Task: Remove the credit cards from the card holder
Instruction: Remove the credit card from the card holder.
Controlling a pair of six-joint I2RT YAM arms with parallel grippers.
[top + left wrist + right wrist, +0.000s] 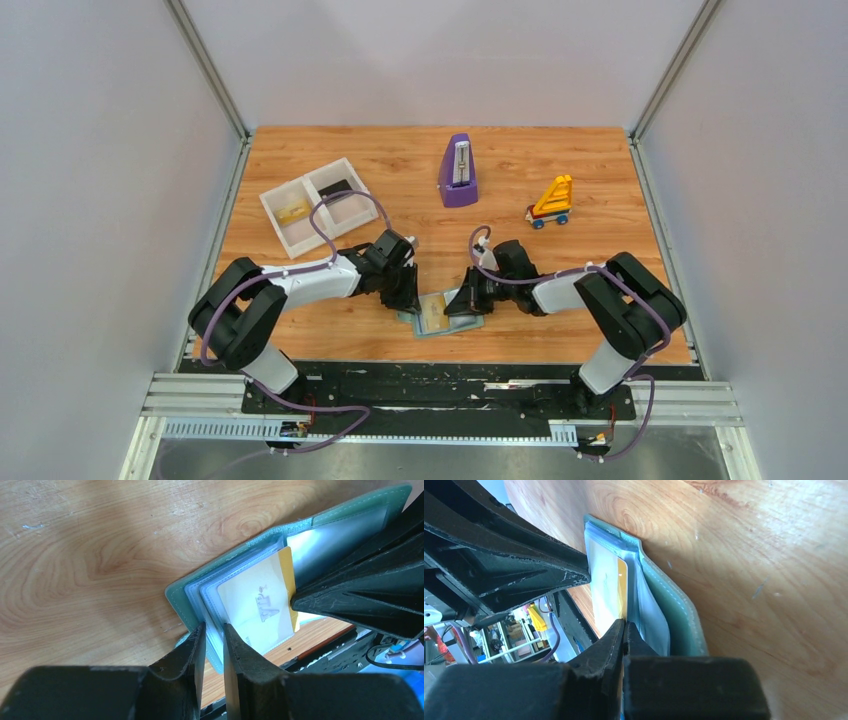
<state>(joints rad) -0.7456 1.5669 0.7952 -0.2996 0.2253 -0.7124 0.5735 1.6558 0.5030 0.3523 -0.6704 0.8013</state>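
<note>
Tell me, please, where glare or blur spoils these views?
Left wrist: glare whitens a clear pocket of the card holder and pales the yellow card; right wrist: the right end effector looks soft up close; top external: even light on the table, faint shadows.

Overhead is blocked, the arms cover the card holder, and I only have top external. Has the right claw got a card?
Observer: Yes. The right wrist view shows the right claw shut on the edge of the gold card.
Operator: Card out yet?
Observer: No. In the left wrist view most of it sits inside a clear sleeve of the card holder. Only a bare gold strip pokes out.
Operator: Left claw?
Observer: The left claw pinches some of the holder's sleeve pages, one finger on each side.
</note>
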